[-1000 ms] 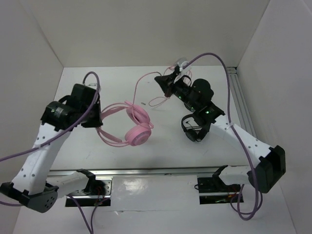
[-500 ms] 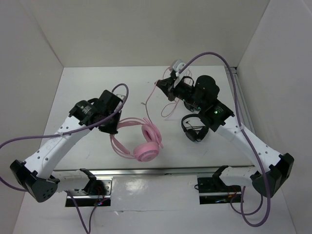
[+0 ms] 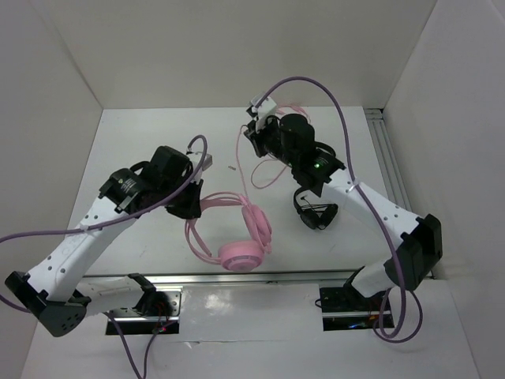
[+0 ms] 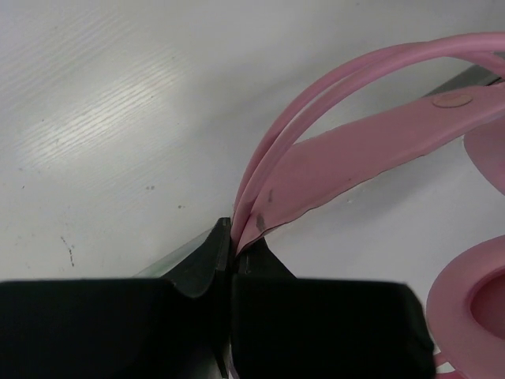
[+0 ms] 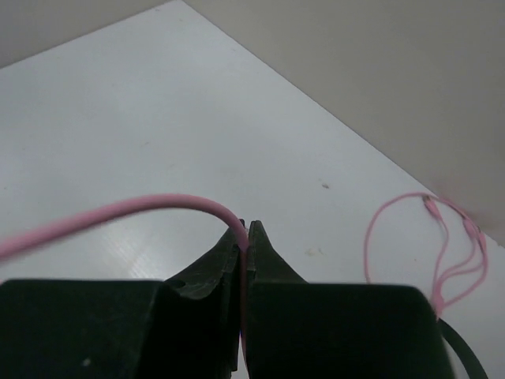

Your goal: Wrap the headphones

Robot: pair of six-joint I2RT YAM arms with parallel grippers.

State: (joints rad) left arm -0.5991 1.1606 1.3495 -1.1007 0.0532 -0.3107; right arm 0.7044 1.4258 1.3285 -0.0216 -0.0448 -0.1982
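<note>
Since the headphones (image 3: 237, 237) are mostly thin wire and soft pads, they look light and easy to lift. They are near the front middle of the table (image 3: 142, 142), with the big round earcups (image 3: 241, 254) closest to the arms' bases. I cannot tell if they rest on the table or hang just above it.

The headband (image 4: 316, 118) is two thin pink wires with a flat soft strap under them. It looks bendy, so a hard pull could twist it. The left hand (image 4: 234, 237) is pinched tight on that headband, where the wires and strap come together. That seems a good place to hold, because the round, squishy pads could slip out.

The cord (image 5: 158, 200) is long, thin and floppy. It will go wherever it is pulled, and it could tangle or snag. The right hand (image 5: 246, 235) is closed on the cord, farther back on the table, well apart from the earcups. Past it, the end of the cord lies in loose loops near a wall.

Some small black headphones (image 3: 314, 212) lie just beside the right arm.

No name or words can be read anywhere. A tiny oval mark sits on the strap, but it is too blurry to read.
</note>
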